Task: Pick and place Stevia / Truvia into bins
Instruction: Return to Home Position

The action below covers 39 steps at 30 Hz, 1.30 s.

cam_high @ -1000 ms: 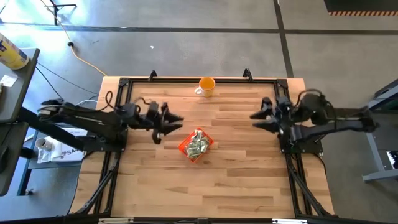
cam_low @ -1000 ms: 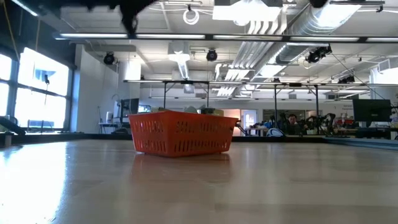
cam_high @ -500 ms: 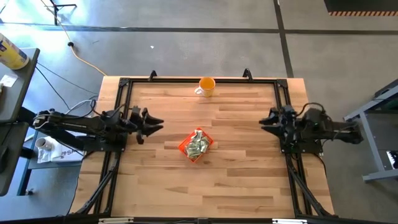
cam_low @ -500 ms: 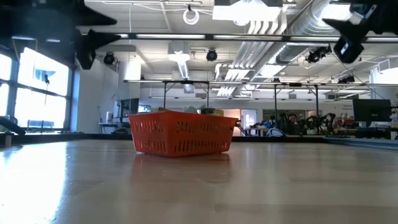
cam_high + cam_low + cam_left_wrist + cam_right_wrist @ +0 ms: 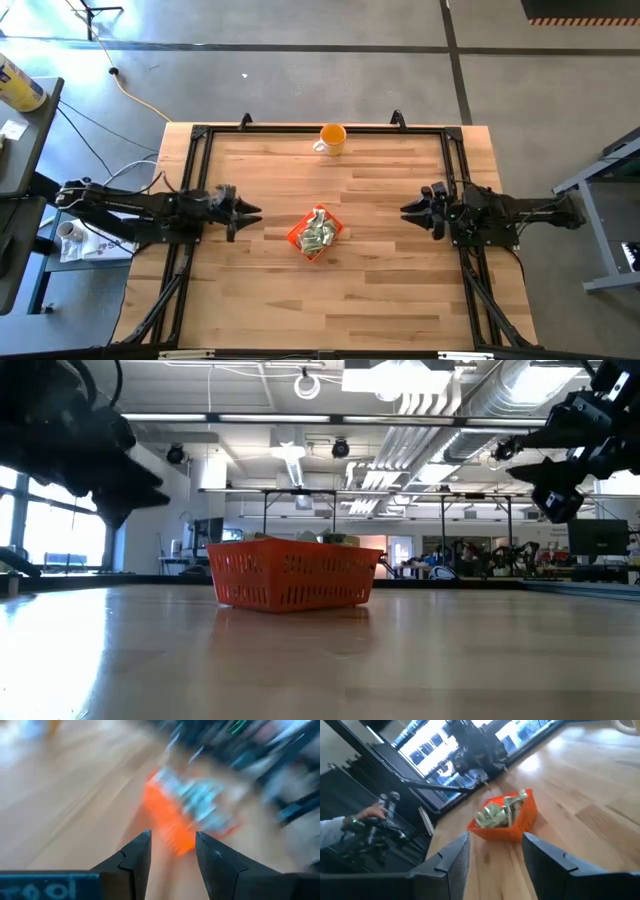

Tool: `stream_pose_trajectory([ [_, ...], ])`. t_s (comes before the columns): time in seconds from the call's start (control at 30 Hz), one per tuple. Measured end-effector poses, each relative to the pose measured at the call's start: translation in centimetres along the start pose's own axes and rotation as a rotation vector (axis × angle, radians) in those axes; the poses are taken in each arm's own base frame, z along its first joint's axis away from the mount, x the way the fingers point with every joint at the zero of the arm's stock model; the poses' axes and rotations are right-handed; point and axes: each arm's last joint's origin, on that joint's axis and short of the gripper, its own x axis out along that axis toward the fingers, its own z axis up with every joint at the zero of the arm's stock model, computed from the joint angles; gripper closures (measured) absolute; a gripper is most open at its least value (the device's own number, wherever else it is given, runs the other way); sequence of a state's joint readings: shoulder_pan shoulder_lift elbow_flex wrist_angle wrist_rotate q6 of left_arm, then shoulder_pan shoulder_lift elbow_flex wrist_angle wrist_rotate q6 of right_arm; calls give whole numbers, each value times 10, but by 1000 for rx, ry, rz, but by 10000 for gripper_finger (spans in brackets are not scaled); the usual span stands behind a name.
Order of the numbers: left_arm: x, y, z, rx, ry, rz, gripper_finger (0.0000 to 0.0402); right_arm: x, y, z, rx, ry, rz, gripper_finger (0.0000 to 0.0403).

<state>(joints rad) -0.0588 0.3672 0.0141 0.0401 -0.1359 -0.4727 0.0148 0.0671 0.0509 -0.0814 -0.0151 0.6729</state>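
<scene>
**Sachets in Tray, Both Grippers Open and Empty**

The Stevia / Truvia sachets (image 5: 318, 234) were seen piled inside the orange tray (image 5: 297, 238). The tray was set near the middle of the wooden table (image 5: 300, 300) and turned cornerwise to the table's edges. In the low view it was shown standing flat on the boards, with a few sachets seen just above its rim.

The left gripper (image 5: 256, 212) was held over the left side of the table, pointed toward the tray and kept apart from it. Its fingers (image 5: 134, 857) were parted, and nothing was held between them. The right gripper (image 5: 405, 212) was held over the right side, also turned toward the tray and farther from it than the left one. Its fingers (image 5: 451, 862) were likewise spread, and nothing was gripped.

An orange mug (image 5: 332, 138) with a white handle was seen upright at the far edge of the table, well apart from the tray. In the right wrist view a person's hand (image 5: 367, 813) was seen beyond the table.
</scene>
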Motion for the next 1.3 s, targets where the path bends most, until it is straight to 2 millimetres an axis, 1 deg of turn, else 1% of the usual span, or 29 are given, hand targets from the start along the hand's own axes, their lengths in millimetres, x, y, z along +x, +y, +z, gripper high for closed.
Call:
stream_pose_trajectory([
  [0.03,-1,-3,5,-10,-45,-48,213,0,0,0,0,-4,0,232],
  [0.1,-5,-5,8,-16,-79,-86,213,-2,1,2,0,-28,11,229],
  [0.17,-14,-6,12,-25,-144,-123,213,-4,2,3,-1,-50,25,229],
  [0.27,-29,-9,23,-46,-313,-208,213,-5,2,3,0,-55,21,232],
  [0.4,-34,-14,35,-65,-446,-269,213,-3,1,3,0,-55,17,237],
  [0.47,-34,-14,35,-64,-440,-263,213,-2,-1,1,-1,-108,56,239],
  [0.57,-33,-13,33,-63,-421,-255,213,-2,-1,2,0,-122,53,240],
  [0.9,-26,-8,21,-45,-289,-179,213,-1,-2,2,0,-114,42,241],
  [0.93,-26,-8,20,-27,-282,-177,213,-1,-2,2,0,-114,42,240],
  [1.03,-25,-8,18,150,-249,-198,213,-1,-2,2,0,-114,42,236],
  [1.13,-25,-9,18,292,-258,-193,213,-1,-2,2,0,-114,42,235],
  [1.2,-25,-9,18,415,-274,-173,213,-1,-2,2,0,-114,41,237],
  [1.3,-26,-7,20,504,-314,-94,213,-1,-2,2,0,-114,41,240],
])
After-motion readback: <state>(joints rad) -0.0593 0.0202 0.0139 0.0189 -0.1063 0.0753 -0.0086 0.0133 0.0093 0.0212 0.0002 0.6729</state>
